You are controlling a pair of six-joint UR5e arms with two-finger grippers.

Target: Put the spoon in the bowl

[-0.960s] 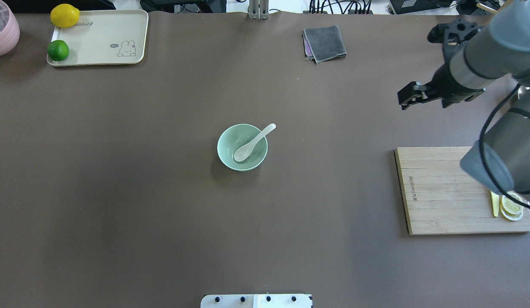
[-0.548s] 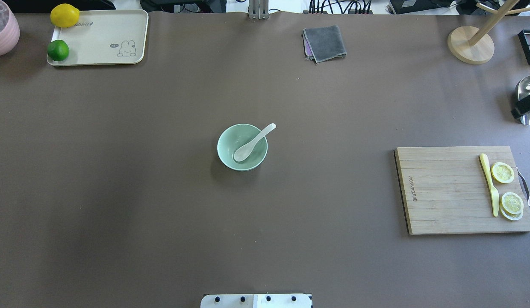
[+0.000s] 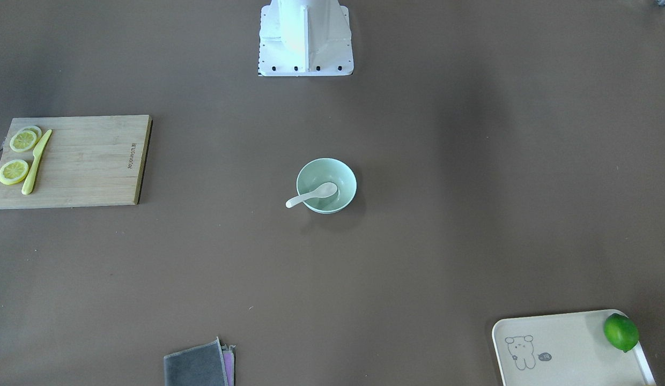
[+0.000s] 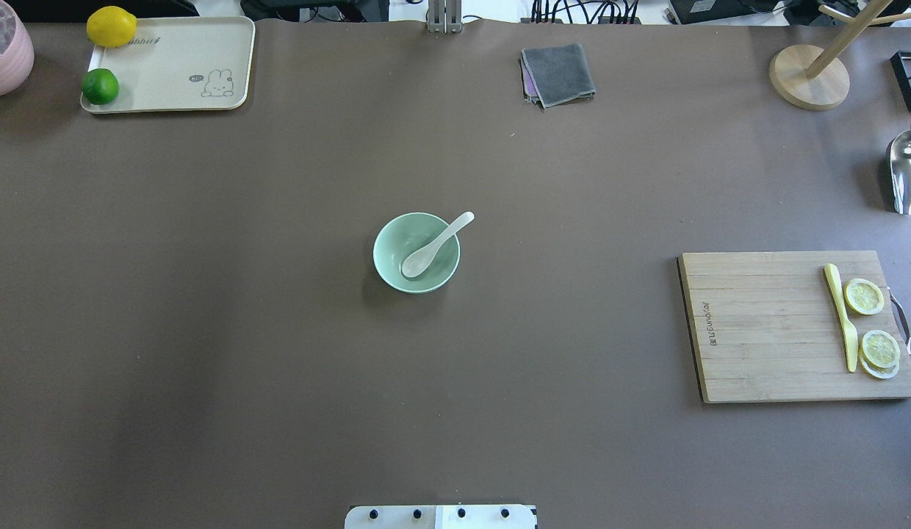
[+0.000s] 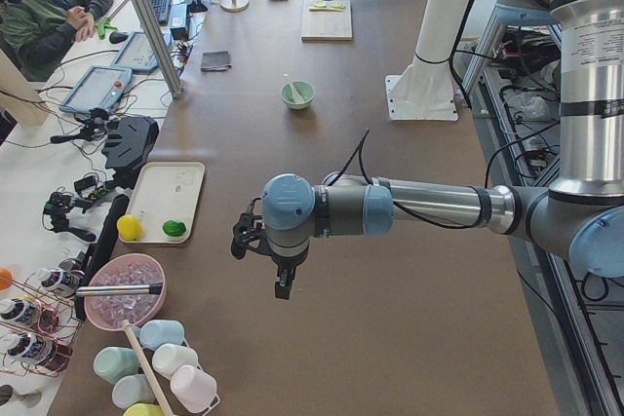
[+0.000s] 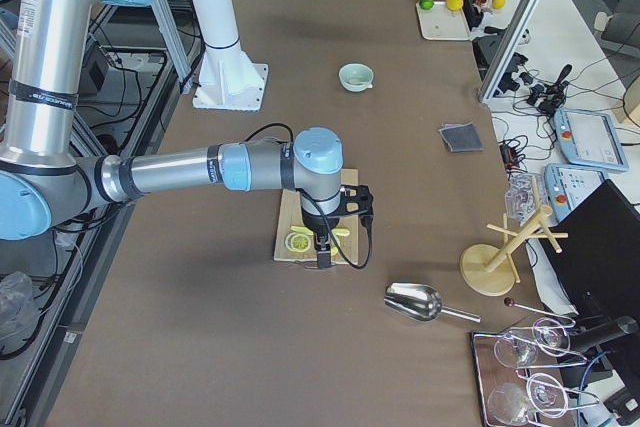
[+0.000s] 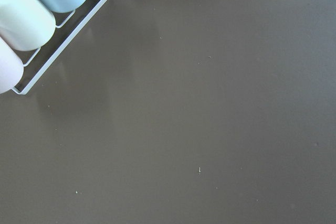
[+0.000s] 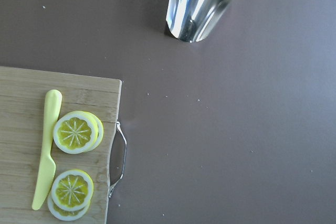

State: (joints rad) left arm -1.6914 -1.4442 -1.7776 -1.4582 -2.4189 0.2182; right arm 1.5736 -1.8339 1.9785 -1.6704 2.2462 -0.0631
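The spoon [image 4: 433, 246], the only one, lies with its scoop inside the single mint bowl [image 4: 388, 257] at the middle of the table [image 4: 279, 382]. Its handle leans on the rim and pokes out toward the far right.

From the left in the overhead view, there is one pink bowl [image 4: 4, 51], then one tray [image 4: 176, 66] carrying one lemon [image 4: 111, 26] and one lime [image 4: 100, 86]. Next come one grey cloth [image 4: 558, 73] and one cutting board [image 4: 764, 327] with one yellow knife [image 4: 842, 316] and at least three lemon slices [image 4: 864, 296]. One metal scoop [image 4: 907, 173] lies furthest right.

Both arms stretch out level over opposite table ends, wrists pointing down. The left end effector [image 5: 281, 287] hangs above bare table, and the right end effector [image 6: 323, 252] above bare table beside the board. Whether either is wide or narrow cannot be told.
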